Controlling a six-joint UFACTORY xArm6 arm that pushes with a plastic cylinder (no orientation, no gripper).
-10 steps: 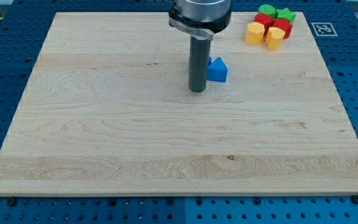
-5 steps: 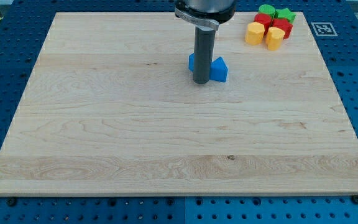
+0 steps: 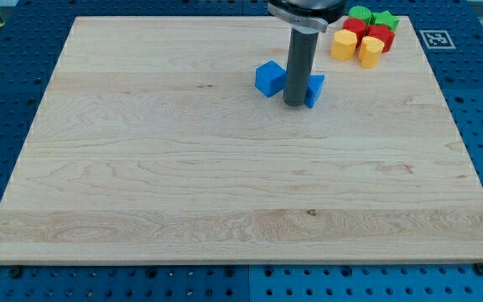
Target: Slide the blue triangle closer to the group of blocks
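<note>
The blue triangle (image 3: 315, 90) lies on the wooden board (image 3: 225, 168) right of the view's centre top, partly hidden behind my rod. My tip (image 3: 294, 104) touches the triangle's left side. A blue cube (image 3: 269, 78) sits just left of the rod. The group of blocks is at the view's top right: a yellow block (image 3: 342, 45), a yellow cylinder (image 3: 370, 51), a red block (image 3: 380, 37), a smaller red block (image 3: 355, 27), a green cylinder (image 3: 360, 13) and a green star (image 3: 385, 18).
A black-and-white marker tag (image 3: 436, 39) lies on the blue perforated table right of the board's top right corner.
My rod moved right and up the view, passing the blue cube, which is now uncovered at its left. The blue triangle has slid right, nearer the group.
</note>
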